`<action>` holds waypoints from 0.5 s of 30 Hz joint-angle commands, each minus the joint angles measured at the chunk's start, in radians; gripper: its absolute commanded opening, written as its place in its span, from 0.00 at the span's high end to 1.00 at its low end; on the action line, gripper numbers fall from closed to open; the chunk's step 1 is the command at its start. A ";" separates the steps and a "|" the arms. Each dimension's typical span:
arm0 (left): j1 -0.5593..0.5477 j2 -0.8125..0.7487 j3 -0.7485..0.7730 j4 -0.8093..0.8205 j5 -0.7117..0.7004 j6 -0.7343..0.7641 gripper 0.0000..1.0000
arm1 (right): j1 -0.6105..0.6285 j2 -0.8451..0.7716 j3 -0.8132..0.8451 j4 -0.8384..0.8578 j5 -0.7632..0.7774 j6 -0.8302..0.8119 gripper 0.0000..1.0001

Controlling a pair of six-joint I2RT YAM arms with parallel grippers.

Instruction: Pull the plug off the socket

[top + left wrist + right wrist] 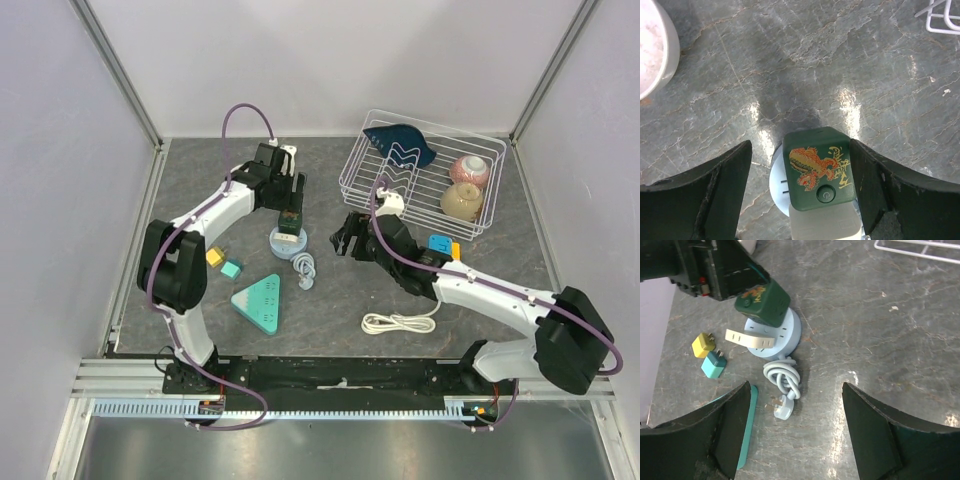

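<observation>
A dark green plug with a red and gold dragon point(819, 169) sits in a round light-blue socket point(776, 182), with a cream plug point(825, 223) beside it. My left gripper point(800, 150) is open and straddles the green plug; the right finger point(885, 190) is at the plug's side and the left finger point(715, 195) stands apart from it. In the top view the left gripper point(291, 207) is over the plug point(290, 222) and socket point(277, 243). My right gripper point(346, 236) is open and empty to the right of the socket; in its own view point(795, 390) it shows the plug point(762, 302) and socket point(787, 335).
The socket's coiled cord point(785, 376) ends in a loose light-blue plug point(782, 407). Yellow point(214, 257) and teal point(231, 268) adapters and a teal triangular power strip point(262, 301) lie front left. A wire rack point(350, 175) with bowls stands back right. A white cable point(400, 322) lies front right.
</observation>
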 commanded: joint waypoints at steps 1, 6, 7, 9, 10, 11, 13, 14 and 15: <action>-0.005 0.026 0.031 0.036 0.014 0.044 0.16 | -0.012 0.020 0.039 0.076 -0.055 -0.050 0.20; -0.007 0.035 0.017 0.039 0.013 0.053 0.16 | -0.056 0.040 0.006 0.119 -0.131 -0.032 0.20; -0.008 0.029 0.011 0.039 0.015 0.051 0.15 | -0.064 0.038 -0.003 0.128 -0.137 -0.031 0.20; -0.008 0.015 0.003 0.047 0.013 0.051 0.15 | -0.069 0.032 -0.008 0.133 -0.145 -0.030 0.20; -0.010 0.005 -0.006 0.051 0.039 0.051 0.15 | -0.072 0.029 -0.013 0.136 -0.147 -0.030 0.20; -0.011 -0.002 -0.009 0.048 0.038 0.056 0.15 | -0.073 0.024 -0.016 0.138 -0.148 -0.031 0.20; -0.018 -0.024 -0.027 0.047 0.024 0.062 0.14 | -0.076 0.018 -0.017 0.139 -0.151 -0.033 0.20; -0.021 -0.032 -0.038 0.048 0.022 0.064 0.14 | -0.076 0.018 -0.019 0.139 -0.153 -0.033 0.20; -0.024 -0.040 -0.046 0.048 0.022 0.070 0.13 | -0.079 0.017 -0.019 0.141 -0.154 -0.031 0.20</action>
